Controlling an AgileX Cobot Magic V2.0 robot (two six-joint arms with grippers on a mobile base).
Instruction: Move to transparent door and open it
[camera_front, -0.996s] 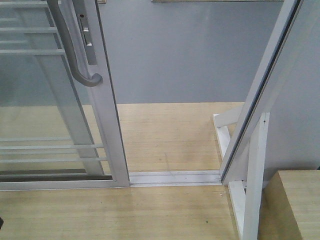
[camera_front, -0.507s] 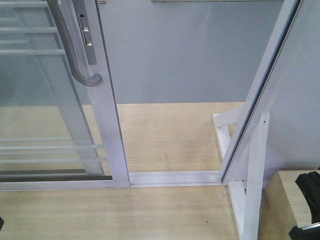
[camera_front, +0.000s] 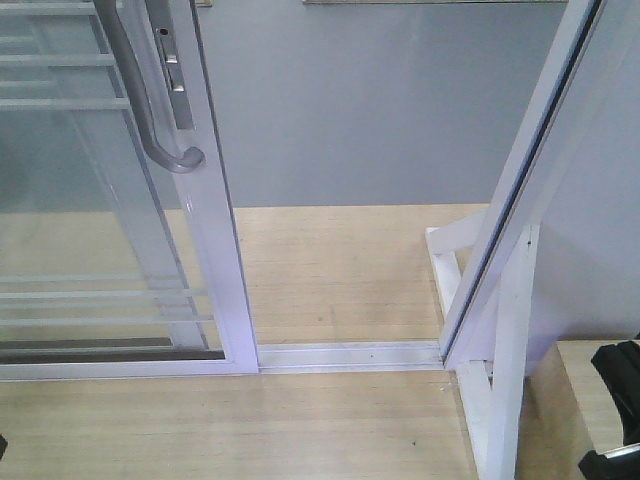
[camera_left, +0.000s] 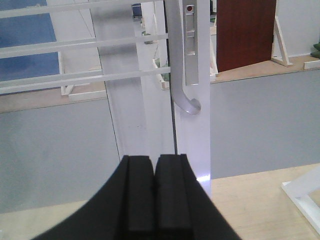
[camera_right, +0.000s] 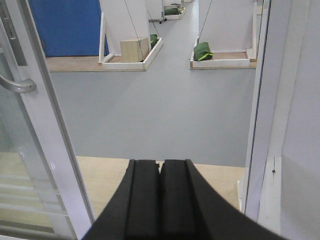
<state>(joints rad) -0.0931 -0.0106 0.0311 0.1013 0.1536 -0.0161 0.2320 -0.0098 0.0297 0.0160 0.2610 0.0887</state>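
The transparent door (camera_front: 90, 200) fills the left of the front view: clear glass in a white frame, with a curved grey handle (camera_front: 150, 100) and a small lock plate (camera_front: 172, 62) on its right stile. A wide gap separates that stile from the slanted white jamb (camera_front: 520, 190). My left gripper (camera_left: 155, 159) is shut and empty, pointing at the stile just below the handle (camera_left: 184, 97), apart from it. My right gripper (camera_right: 160, 162) is also shut and empty, aimed through the gap, with the door's handle (camera_right: 17, 86) at its far left.
A white floor track (camera_front: 350, 355) crosses the gap. A white brace (camera_front: 505, 380) and a wooden block (camera_front: 575, 400) stand at the right, with my right arm (camera_front: 618, 395) over the block. Beyond lie grey floor, a cardboard box (camera_right: 134, 49) and green bags (camera_right: 203, 51).
My right arm is still in the bottom right corner of the front view, where it was absent at first. The door has not visibly moved.
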